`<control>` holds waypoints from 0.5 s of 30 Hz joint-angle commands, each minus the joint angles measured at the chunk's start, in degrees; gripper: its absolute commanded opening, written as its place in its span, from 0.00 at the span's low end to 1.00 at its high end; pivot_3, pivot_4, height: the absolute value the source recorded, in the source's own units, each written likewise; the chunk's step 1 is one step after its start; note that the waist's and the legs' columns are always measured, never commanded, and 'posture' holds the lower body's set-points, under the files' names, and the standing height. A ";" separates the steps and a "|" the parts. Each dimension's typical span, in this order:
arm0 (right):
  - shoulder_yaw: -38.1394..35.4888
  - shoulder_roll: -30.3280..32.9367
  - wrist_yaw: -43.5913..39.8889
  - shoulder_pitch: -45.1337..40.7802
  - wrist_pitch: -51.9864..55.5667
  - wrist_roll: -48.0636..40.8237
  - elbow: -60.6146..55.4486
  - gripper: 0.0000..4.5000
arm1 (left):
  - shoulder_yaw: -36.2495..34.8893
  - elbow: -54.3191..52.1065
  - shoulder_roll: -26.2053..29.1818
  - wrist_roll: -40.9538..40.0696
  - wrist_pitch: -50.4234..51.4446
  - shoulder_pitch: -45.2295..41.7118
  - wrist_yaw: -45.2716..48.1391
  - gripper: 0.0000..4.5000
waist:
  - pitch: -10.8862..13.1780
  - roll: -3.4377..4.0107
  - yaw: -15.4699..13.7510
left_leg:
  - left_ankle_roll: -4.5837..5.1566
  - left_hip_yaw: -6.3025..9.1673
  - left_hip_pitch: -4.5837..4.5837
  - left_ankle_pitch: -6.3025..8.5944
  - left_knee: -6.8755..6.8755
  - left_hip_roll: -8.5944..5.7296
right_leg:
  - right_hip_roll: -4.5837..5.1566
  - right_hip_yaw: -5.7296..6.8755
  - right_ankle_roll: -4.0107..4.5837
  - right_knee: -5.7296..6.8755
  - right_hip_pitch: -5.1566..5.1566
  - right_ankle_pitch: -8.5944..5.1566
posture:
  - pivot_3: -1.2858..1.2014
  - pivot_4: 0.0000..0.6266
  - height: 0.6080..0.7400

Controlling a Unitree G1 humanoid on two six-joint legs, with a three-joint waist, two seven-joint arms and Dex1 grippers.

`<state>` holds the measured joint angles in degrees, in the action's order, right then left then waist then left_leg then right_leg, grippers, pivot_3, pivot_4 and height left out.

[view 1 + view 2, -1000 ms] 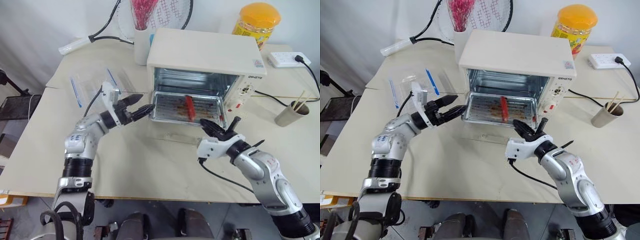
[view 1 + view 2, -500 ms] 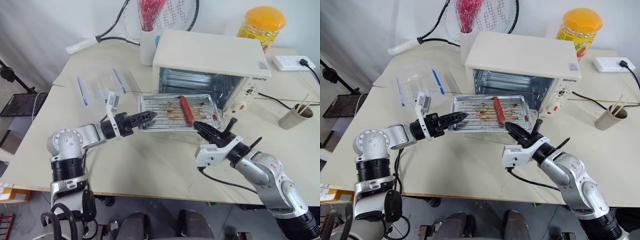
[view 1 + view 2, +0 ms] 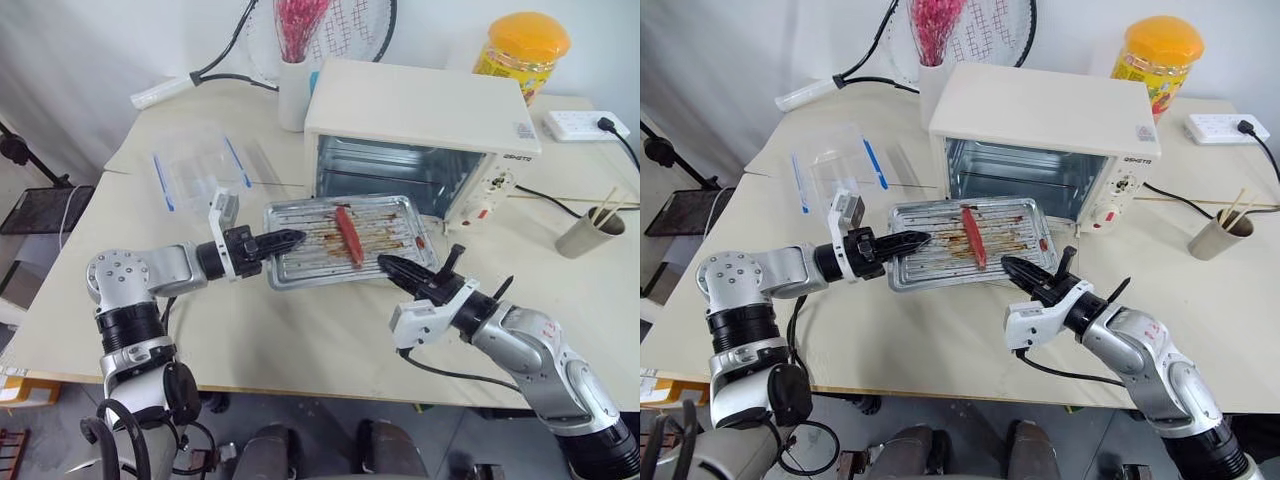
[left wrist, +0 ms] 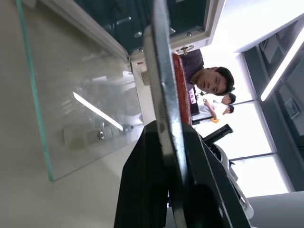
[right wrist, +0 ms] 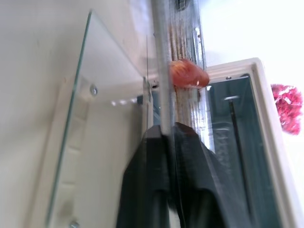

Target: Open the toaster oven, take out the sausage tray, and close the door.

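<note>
Sausage tray [image 3: 345,240] hangs out of the toaster oven [image 3: 420,135], above the lowered door [image 4: 71,109]. We pinch its left edge with our left pincer [image 3: 290,240] and its near right edge with our right pincer [image 3: 392,268].

The toaster oven [image 3: 420,105] carries a small dark brand word on its front strip above the knobs, too small to read. A small coloured sticker sits on its top corner, illegible. The yellow-lidded jar [image 3: 517,50] has a printed label, also unreadable.
</note>
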<state>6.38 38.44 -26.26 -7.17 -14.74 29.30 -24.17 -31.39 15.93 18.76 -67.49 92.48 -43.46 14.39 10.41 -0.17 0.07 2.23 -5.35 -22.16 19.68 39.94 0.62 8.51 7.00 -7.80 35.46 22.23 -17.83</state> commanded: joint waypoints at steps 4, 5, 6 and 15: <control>-4.62 2.68 -1.99 3.14 -4.05 -8.02 -0.35 0.55 | -4.36 2.76 2.15 -12.04 0.02 1.86 -8.76 0.00 | 0.00 0.00 -0.04 | 0.00 0.01 0.03 0.00 0.00 0.00 | 0.00 -0.11 0.00 0.04 0.01 0.00 | 0.52 0.24 1.00; -5.77 3.50 -2.10 4.08 -5.60 -9.64 0.20 0.55 | -5.25 3.02 2.25 -13.77 0.02 2.52 -10.50 0.00 | 0.00 -0.01 -0.07 | 0.00 0.01 0.03 0.00 0.01 -0.01 | 0.00 -0.13 0.00 0.04 0.00 0.00 | 0.52 0.24 1.00; -7.52 4.13 -2.04 5.17 -6.54 -11.29 1.10 0.55 | -6.36 3.11 2.31 -15.70 -0.03 3.29 -12.24 0.00 | 0.00 -0.01 -0.09 | 0.00 0.02 0.02 0.00 0.01 -0.02 | 0.00 -0.15 0.00 0.04 -0.01 0.00 | 0.52 0.24 1.00; -19.43 10.28 -2.84 8.71 -16.16 -21.19 20.64 0.30 | -3.75 -6.39 7.83 -45.39 -14.37 21.29 -29.38 0.00 | 0.00 -0.04 0.33 | -0.01 0.02 0.17 0.01 -0.02 0.03 | -0.02 -0.75 0.03 0.04 -0.09 -0.02 | 0.52 0.24 1.00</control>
<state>-11.14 47.73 -28.50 1.89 -28.14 10.90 -5.55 -34.81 13.58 25.90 -106.60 81.36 -22.81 -13.84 10.41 -0.20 0.40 2.21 -5.33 -21.96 19.69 39.93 0.67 8.49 6.15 -7.74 35.50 22.10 -17.86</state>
